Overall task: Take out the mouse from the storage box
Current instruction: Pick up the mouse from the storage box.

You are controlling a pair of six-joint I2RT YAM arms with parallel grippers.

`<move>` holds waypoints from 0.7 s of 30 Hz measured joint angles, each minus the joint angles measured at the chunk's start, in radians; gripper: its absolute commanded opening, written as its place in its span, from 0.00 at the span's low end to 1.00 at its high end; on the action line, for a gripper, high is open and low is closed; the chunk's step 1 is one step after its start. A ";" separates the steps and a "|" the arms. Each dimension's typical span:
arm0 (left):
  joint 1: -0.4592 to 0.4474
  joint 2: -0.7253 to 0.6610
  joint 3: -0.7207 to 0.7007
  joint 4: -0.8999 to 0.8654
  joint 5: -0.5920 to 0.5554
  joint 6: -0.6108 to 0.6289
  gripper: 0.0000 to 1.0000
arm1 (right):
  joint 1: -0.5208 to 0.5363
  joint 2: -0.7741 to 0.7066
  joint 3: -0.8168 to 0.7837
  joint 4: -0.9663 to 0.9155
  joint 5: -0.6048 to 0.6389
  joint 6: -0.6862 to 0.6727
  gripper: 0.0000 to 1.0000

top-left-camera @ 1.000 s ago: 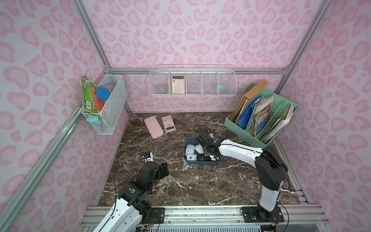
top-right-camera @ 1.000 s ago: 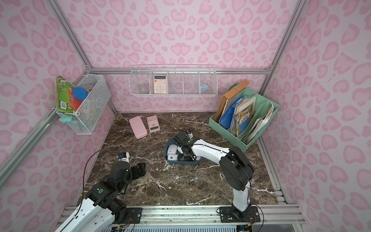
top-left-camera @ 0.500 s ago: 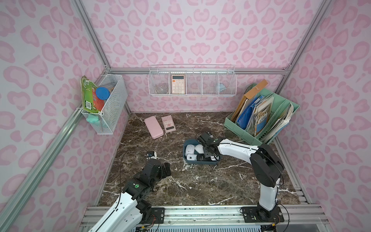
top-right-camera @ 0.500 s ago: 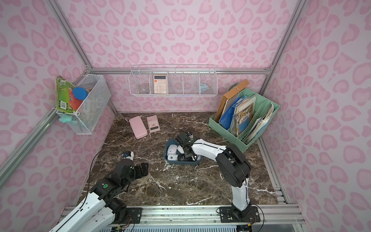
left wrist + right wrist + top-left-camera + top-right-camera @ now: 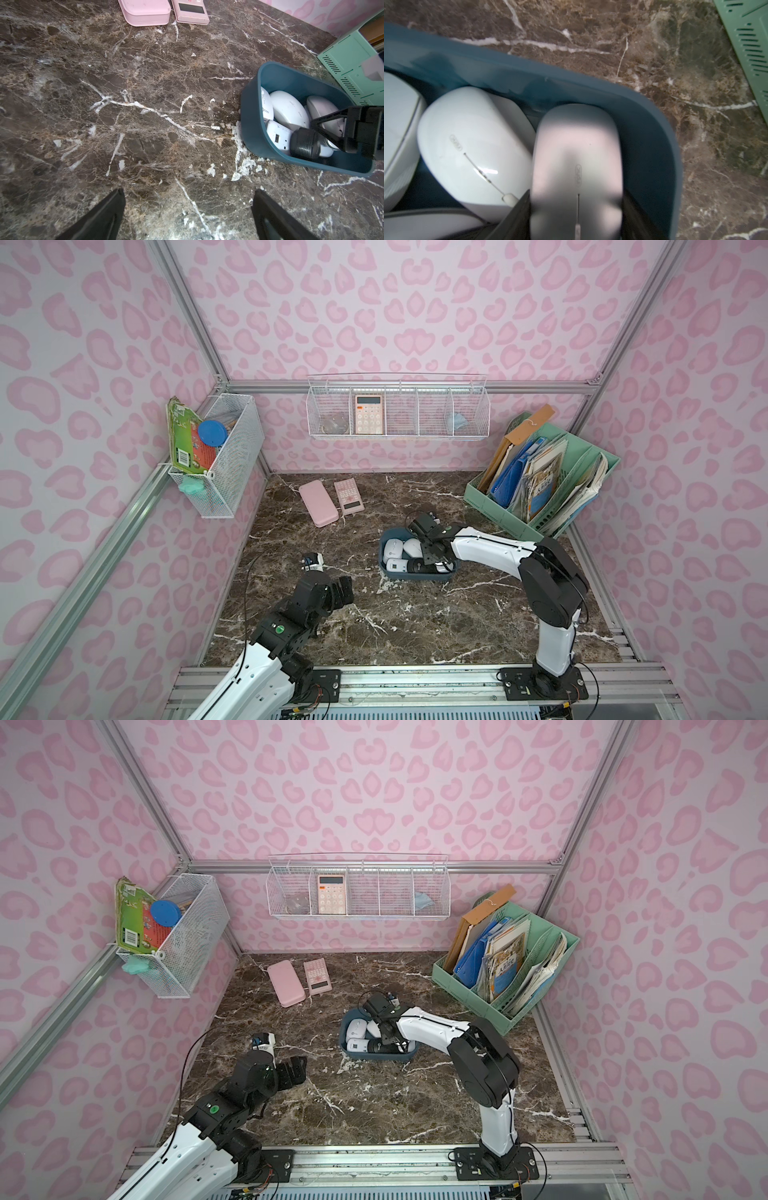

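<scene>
- Right wrist view: box [image 5: 643, 133] on the table [image 5: 654, 52], near the rack [image 5: 747, 52].
- Grey mouse [image 5: 577, 158] inside, against its wall.
- My right gripper [image 5: 576, 194] straddles the mouse; pinching, I cannot tell.
- My left gripper [image 5: 189, 191]: spread, above the table.

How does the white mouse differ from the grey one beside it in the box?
The white mouse is glossy; the grey mouse looks dull. The grey mouse sits between the fingers; the white mouse lies beside them, askew. Both rest top-up in the storage box.
</scene>
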 measured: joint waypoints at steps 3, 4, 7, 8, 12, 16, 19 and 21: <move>0.000 -0.006 0.000 0.000 -0.002 0.000 0.98 | 0.008 -0.015 -0.001 0.001 0.002 0.000 0.61; 0.000 -0.009 -0.001 0.000 -0.002 0.000 0.98 | 0.012 -0.020 -0.001 0.001 0.003 0.000 0.61; -0.001 -0.016 -0.001 0.000 -0.003 0.000 0.98 | 0.022 -0.039 -0.001 0.000 0.005 0.000 0.60; -0.001 -0.019 -0.001 0.000 -0.003 0.000 0.98 | 0.026 -0.049 -0.001 -0.001 0.006 0.001 0.60; -0.001 -0.038 -0.002 -0.001 -0.007 0.000 0.98 | 0.055 -0.094 0.000 -0.021 0.027 0.009 0.60; -0.001 -0.072 -0.009 -0.008 -0.010 -0.004 0.98 | 0.118 -0.154 0.005 -0.059 0.055 0.020 0.60; -0.001 -0.097 -0.009 -0.026 -0.017 -0.008 0.98 | 0.176 -0.214 0.005 -0.098 0.076 0.045 0.60; -0.001 -0.112 -0.010 -0.043 -0.018 -0.019 0.98 | 0.224 -0.256 0.002 -0.127 0.092 0.070 0.60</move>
